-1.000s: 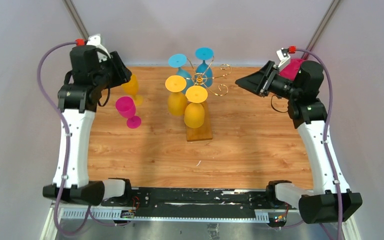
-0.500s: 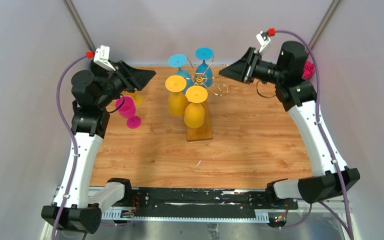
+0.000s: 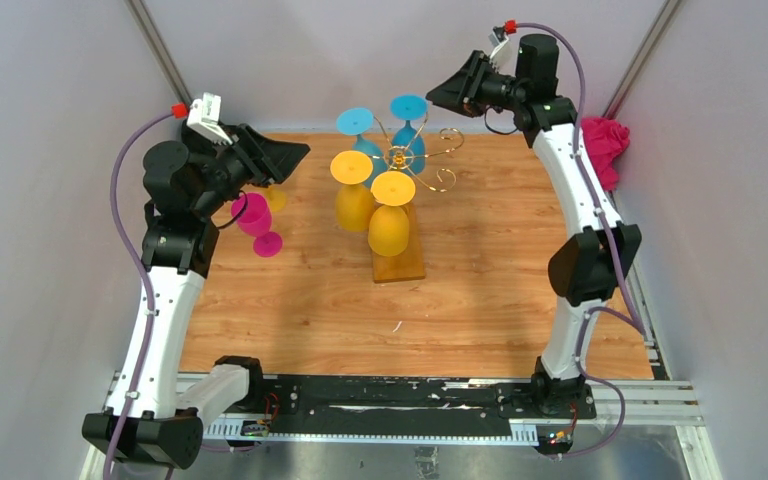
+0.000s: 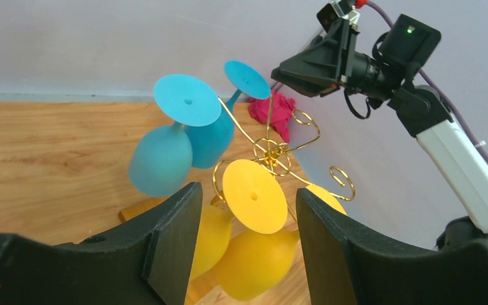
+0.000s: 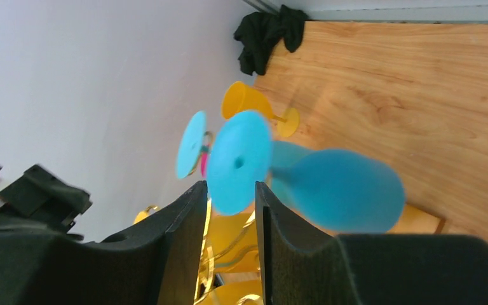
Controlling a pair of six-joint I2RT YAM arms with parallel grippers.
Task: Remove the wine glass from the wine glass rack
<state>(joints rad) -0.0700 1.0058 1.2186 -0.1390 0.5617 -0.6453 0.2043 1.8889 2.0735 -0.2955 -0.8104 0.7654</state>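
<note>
Mid-table toward the far edge, the wine glass rack (image 3: 398,158) stands on its wooden base, gold wire arms curling out from the centre post. Four glasses hang on it bowl-down by the foot: two blue on the far side (far-right blue glass (image 3: 409,108), far-left blue glass (image 3: 356,122)) and two yellow glasses (image 3: 388,228) on the near side. All hang mouth-down, so nothing is in them.

Left gripper (image 4: 248,190) hovers left of the rack, fingers spread, holding nothing. Right gripper (image 5: 230,185) is high at the far right of the rack with a narrow gap between its fingers, gripping nothing. The far-right blue glass's foot lines up with that gap and is near but not touching, so it is likely the target.

Glasses look matte and opaque, so probably plastic (a guess): light, stiff, smooth, a bit slippery. Best hold looks like the stem just under the foot, or around the bowl, then slide the foot out along the wire. The rack is thin and may sway or tip if tugged.

Left on the table, a pink glass (image 3: 253,215) and another yellow glass (image 5: 244,101) stand upright, nothing visible inside. Pink cloth (image 3: 605,145) lies at the far right edge
</note>
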